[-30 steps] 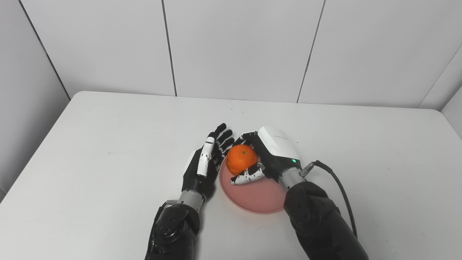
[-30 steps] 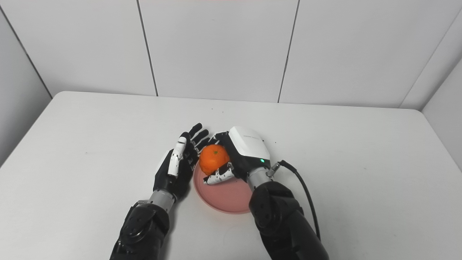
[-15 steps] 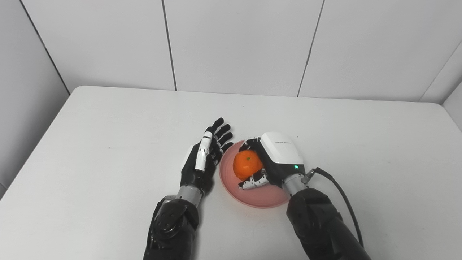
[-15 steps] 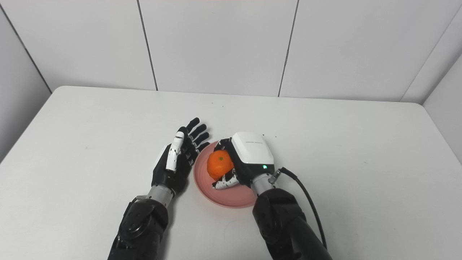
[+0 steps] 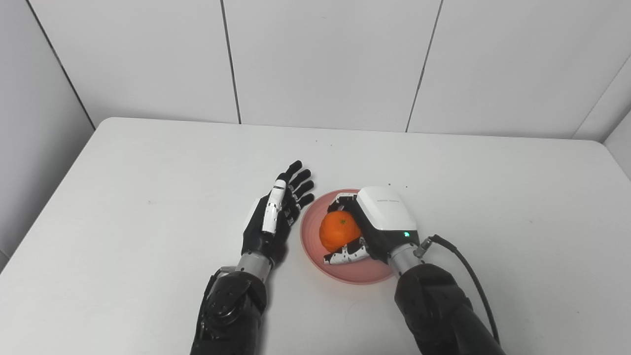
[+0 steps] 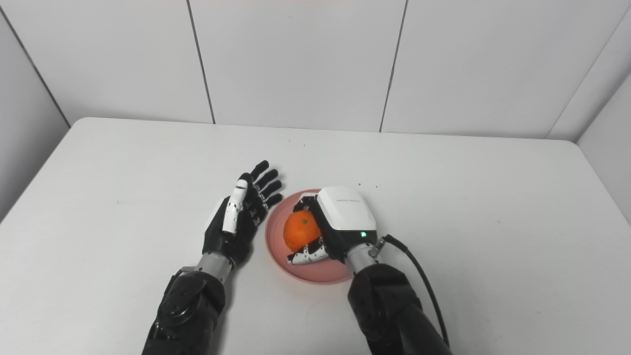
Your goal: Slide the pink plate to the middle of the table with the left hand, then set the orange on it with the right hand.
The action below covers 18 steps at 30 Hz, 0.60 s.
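Gripping the round orange fruit (image 5: 339,230), the right hand (image 5: 377,228) sits over the shallow round pink plate (image 5: 315,254). Its fingers (image 5: 341,201) wrap the fruit's far side and the white-flecked thumb (image 5: 347,255) curls under the near side, so the hand is clamped on the orange. Fruit is low over the plate's middle; cannot tell if it touches the plate surface, since the hand hides the underside. White cover on the back of the right hand shows a lit green light (image 5: 405,234), and a black cable (image 5: 471,291) loops from the wrist along the forearm.

Pink plate lies flat on the white rectangular table (image 5: 148,162), roughly centred left to right and towards the near half.

Left hand (image 5: 272,222) is just beside the plate's left rim, holding nothing, fingers (image 5: 296,185) straight, spread and pointing away from the robot. Hand stands on edge with the thumb side up. Fingertips sit near the rim; contact cannot be made out from either eye view.

White panelled wall (image 5: 325,59) stands behind the table.
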Motion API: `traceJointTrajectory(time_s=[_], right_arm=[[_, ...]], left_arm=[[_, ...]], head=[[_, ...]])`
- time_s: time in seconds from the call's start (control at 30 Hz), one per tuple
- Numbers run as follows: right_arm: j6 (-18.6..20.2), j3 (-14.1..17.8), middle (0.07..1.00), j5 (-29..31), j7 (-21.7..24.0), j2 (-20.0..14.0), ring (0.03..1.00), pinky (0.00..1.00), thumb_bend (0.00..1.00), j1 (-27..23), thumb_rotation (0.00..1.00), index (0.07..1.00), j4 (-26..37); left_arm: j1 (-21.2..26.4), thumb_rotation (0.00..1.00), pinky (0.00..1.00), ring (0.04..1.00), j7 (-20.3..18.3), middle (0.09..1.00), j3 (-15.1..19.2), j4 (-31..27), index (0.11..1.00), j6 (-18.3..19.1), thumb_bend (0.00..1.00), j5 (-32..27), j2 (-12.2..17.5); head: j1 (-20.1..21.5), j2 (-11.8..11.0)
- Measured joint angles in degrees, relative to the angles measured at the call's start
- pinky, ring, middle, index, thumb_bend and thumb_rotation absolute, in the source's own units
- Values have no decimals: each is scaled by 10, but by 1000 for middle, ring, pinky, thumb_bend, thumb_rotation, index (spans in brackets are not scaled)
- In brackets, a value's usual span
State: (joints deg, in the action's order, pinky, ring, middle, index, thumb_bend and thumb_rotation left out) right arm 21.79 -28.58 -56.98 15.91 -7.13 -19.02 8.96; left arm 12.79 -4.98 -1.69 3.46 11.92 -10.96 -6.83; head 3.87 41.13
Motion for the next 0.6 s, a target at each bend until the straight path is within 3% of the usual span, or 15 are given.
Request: traceJointTrajectory(time_s=[0.07, 0.17, 0.4, 0.6], right_arm=[[2, 3, 816, -3, 14, 2, 762, 669, 936, 1, 338, 839, 8], [5, 7, 881, -5, 30, 4, 842, 793, 972, 2, 401, 908, 20], [7, 11, 961, -11, 58, 0, 935, 889, 1000, 2, 561, 995, 27], [5, 30, 972, 5, 57, -3, 944, 895, 1000, 3, 599, 1000, 40]], left_arm=[[0, 1000, 900, 917, -1, 925, 0, 0, 912, 0, 393, 0, 1], [0, 1000, 896, 918, -1, 927, 0, -1, 912, 1, 387, 0, 2], [0, 1000, 894, 916, -1, 925, -1, 0, 911, -1, 381, 1, 4], [0, 1000, 894, 917, -1, 926, -2, 0, 913, -1, 369, 2, 6]], head=[[2, 0], [5, -1], [10, -1], [12, -2]])
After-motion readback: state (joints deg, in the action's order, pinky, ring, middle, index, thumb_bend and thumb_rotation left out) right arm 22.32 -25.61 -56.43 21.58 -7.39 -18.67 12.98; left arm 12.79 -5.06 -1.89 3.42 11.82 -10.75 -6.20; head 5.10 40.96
